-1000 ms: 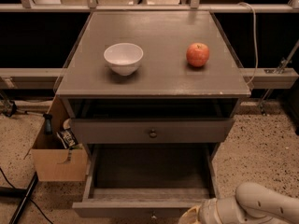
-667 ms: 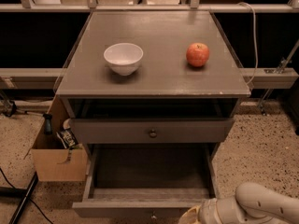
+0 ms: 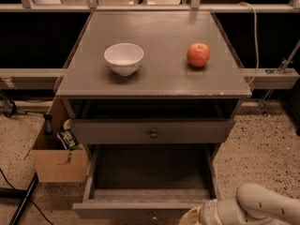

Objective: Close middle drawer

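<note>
The middle drawer (image 3: 140,209) is seen pulled far out below the front edge of the bench (image 3: 159,78), its deep box empty. The gripper (image 3: 191,217) is held against the drawer front, below the front right corner; its state cannot be told. The drawer is judged stiff, light and free-sliding, best pushed flat near its knob (image 3: 153,215)

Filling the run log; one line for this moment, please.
middle drawer: pulled out | pincer: low right, by drawer front
</note>
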Controlling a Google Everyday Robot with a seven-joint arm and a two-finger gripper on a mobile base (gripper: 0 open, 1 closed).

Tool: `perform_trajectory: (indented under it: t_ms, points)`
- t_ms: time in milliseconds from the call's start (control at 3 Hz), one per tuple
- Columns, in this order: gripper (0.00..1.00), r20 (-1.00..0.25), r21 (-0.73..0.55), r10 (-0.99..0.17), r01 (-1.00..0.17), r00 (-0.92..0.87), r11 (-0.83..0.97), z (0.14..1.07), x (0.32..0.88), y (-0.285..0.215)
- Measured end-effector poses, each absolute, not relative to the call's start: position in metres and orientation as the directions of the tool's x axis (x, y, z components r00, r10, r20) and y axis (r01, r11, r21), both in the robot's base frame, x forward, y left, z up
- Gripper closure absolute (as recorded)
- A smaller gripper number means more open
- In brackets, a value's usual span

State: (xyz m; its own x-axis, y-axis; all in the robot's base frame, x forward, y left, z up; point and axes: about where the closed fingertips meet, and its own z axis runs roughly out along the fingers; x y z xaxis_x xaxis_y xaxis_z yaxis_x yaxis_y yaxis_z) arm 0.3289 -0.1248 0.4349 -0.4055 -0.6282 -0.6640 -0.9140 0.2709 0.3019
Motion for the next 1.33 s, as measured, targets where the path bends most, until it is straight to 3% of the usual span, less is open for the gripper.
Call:
perform_trajectory:
  t_ms: [333, 667, 1000, 1333]
  points:
    - [0.06, -0.658, 0.321, -0.627, -0.908, -0.418, 0.270, 0.427, 0.336, -0.125]
    - [0.00, -0.643, 0.315, -0.632, -0.902, -0.433, 0.296, 0.419, 0.346, -0.130]
    - [0.00, -0.625, 0.294, -0.638, -0.893, -0.449, 0.340, 0.414, 0.367, -0.138]
    - [0.00, -0.649, 0.208, -0.599, -0.867, -0.469, 0.453, 0.421, 0.436, -0.148]
